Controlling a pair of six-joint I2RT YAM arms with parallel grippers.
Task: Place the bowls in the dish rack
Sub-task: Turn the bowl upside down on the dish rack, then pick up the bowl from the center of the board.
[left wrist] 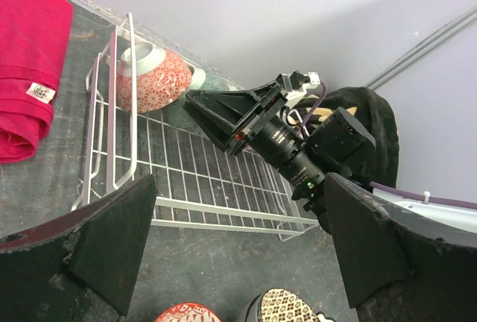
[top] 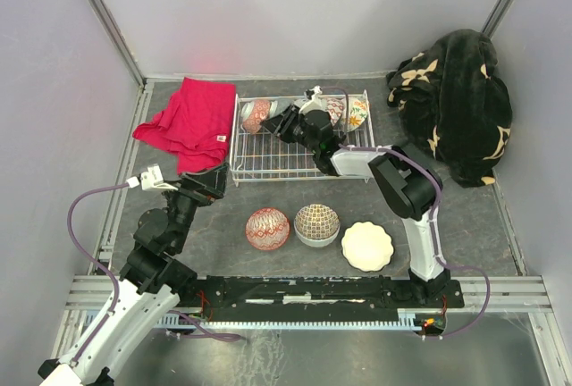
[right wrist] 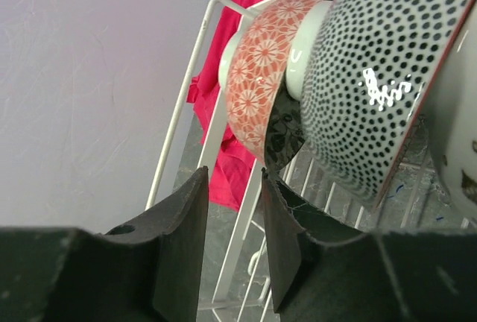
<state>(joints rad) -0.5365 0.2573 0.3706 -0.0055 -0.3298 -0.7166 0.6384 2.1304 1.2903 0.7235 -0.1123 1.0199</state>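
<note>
Dish rack (top: 234, 149) at far centre, bowls (top: 256, 114) stood on edge inside, three loose bowls (top: 316, 222) seen on the near table (top: 214, 252), right gripper (right wrist: 235, 180) slightly parted beside the racked ones, seemingly empty, left gripper (left wrist: 240, 180) spread wide.

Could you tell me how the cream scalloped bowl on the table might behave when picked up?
The cream bowl looks smooth, so probably slippery. It seems stiff ceramic, likely chipping if dropped. Its low, wide shape should resist tipping.

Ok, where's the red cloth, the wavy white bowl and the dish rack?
red cloth (top: 190, 121): top view, middle of the folded fabric.
wavy white bowl (top: 367, 246): top view, centre of its inside.
dish rack (top: 268, 161): top view, bare wire floor near the front.
</note>
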